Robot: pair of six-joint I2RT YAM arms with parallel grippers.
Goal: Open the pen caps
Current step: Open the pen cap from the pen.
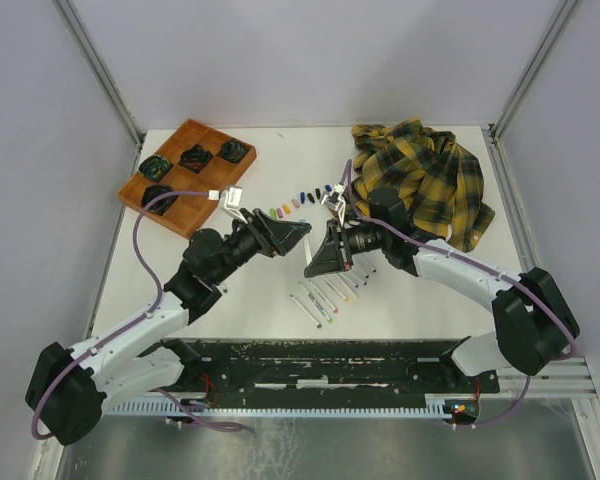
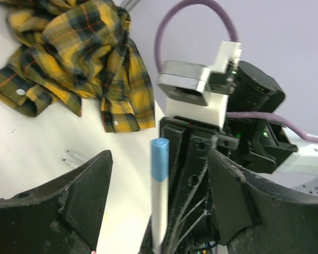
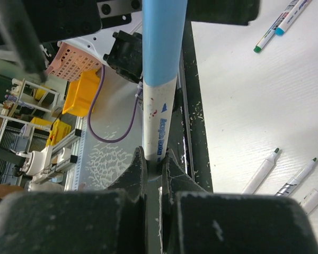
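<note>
Currently the light blue pen cap [image 3: 164, 42] sits on the far end of a white marker [image 3: 158, 124], held above the middle of the table [image 1: 460, 290]. The marker's long axis runs crosswise to the right gripper [image 3: 153, 164], cap end aimed at the left gripper [image 2: 159, 201]. Right jaws pinch the bare barrel; the left gripper stands spread wide, the cap between its fingers [image 2: 87, 196], touching neither.

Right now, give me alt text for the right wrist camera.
The right hand is shut on a white marker, its light blue cap still on at the far end. Loose markers lie on the white table at right.
</note>
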